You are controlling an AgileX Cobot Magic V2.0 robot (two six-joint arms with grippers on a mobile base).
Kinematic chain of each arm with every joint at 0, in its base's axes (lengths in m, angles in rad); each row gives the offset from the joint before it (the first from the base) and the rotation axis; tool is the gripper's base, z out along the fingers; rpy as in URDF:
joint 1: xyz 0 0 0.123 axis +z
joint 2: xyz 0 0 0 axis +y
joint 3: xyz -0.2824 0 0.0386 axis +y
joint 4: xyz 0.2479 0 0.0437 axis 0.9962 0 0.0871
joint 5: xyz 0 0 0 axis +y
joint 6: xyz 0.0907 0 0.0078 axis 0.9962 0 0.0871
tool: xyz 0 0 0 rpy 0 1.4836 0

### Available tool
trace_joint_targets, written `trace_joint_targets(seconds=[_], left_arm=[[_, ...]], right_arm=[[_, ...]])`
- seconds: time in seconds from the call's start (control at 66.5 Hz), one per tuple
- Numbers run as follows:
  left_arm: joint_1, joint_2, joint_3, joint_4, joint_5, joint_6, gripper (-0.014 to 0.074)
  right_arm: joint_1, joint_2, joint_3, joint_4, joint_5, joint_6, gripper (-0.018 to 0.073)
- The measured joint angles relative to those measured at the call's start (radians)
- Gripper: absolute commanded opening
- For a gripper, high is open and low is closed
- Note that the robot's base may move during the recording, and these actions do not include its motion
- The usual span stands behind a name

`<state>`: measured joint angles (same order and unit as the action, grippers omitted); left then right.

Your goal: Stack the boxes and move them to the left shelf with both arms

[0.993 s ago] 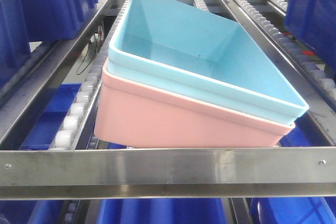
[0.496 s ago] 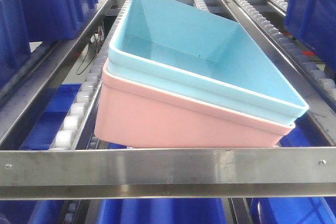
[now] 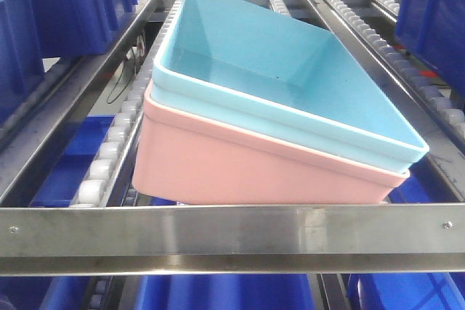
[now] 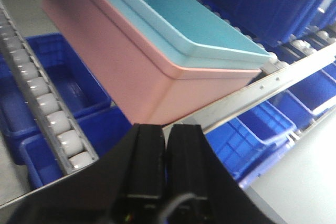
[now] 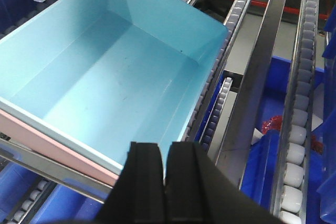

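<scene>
Steel roller shelf (image 3: 232,229) under light blue box (image 3: 283,78) nested in pink box (image 3: 240,172); both hands (image 4: 164,135) (image 5: 164,153) clenched, empty.

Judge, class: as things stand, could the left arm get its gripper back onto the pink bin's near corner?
Probably yes. In the left wrist view the left gripper sits just below the pink bin, jaws shut, with nothing between them. Only the steel crossbar runs close beside that corner, so the jaws must open first.
</scene>
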<state>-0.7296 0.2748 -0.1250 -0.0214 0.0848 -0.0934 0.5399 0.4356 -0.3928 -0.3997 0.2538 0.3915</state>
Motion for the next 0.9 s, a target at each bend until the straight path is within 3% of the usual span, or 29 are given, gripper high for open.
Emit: trace_joint_targets(seconds=[0.165,0.421,0.587,0.707,0.903], left_arm=[[0.170,-0.152,0.071,0.000,-0.009,0.000,-0.0003],[0.502,-0.280,0.127,0.002,-0.025,0.002,-0.0003],[0.649,-0.284,0.157,0.021,-0.109,0.002,-0.0003],[0.702,-0.284,0.157,0.021,-0.157,0.002,-0.0003],[0.706,-0.284,0.157,0.027,-0.159,0.002,-0.0003]], right_arm=[[0.000,0.000,0.000,0.000,-0.002,0.000,0.0055],[0.000,0.000,0.000,0.000,-0.002,0.000,0.0055],[0.000,0.000,0.000,0.000,-0.002,0.000,0.0055],[0.000,0.000,0.000,0.000,-0.004,0.000,0.0055],[0.000,0.000,0.000,0.000,-0.004,0.000,0.0055]])
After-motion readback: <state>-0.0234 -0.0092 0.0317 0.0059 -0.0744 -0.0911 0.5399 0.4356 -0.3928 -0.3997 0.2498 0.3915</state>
